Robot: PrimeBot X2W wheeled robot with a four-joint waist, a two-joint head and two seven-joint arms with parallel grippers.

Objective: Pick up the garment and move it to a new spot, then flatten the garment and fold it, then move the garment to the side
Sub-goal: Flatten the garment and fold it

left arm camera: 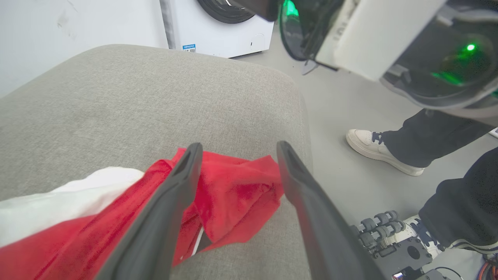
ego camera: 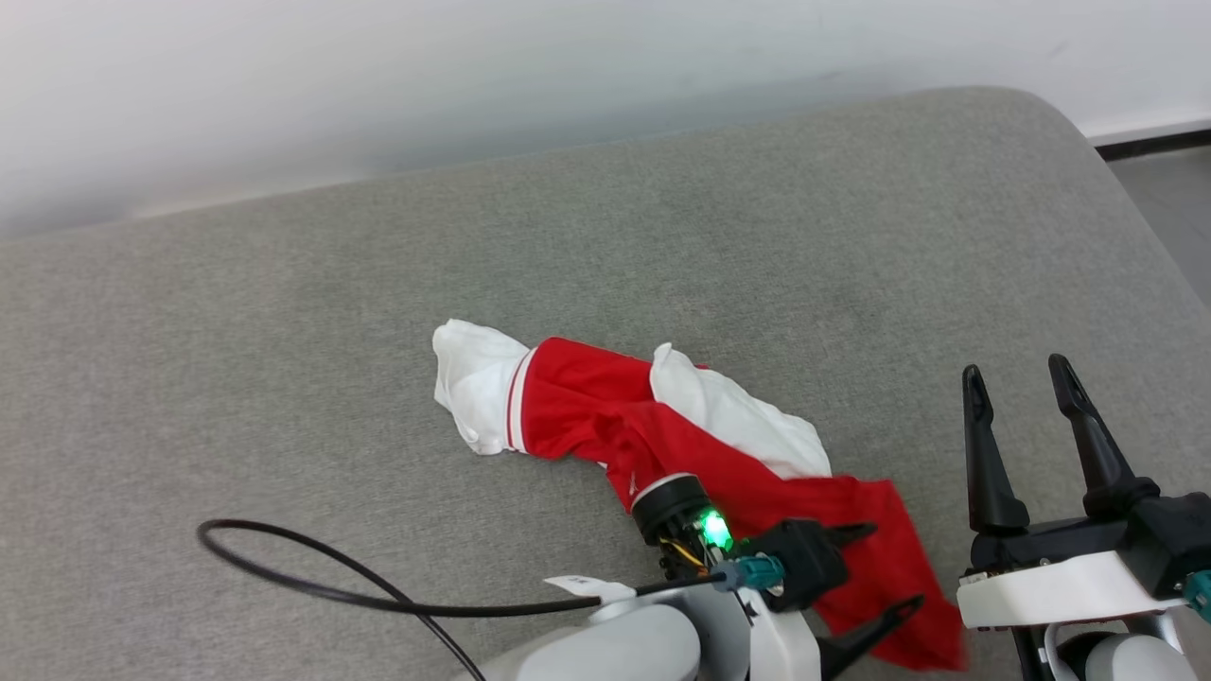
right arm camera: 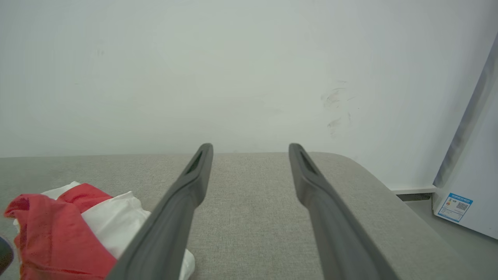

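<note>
The garment lies crumpled in a long heap on the grey cushion, white sleeves up and left, red body trailing toward the lower right. My left gripper is open over that red lower end, fingers pointing right. In the left wrist view red cloth bunches between and under the two spread fingers of the left gripper, near the cushion's corner. My right gripper stands open to the right of the garment, nothing between its fingers. From the right gripper, the garment sits at lower left. No number or letters show.
A black cable loops over the cushion's near left. The cushion's rounded right edge drops to grey floor. A person's white shoe and dark trouser leg stand on the floor close by. A white washing machine stands beyond the cushion.
</note>
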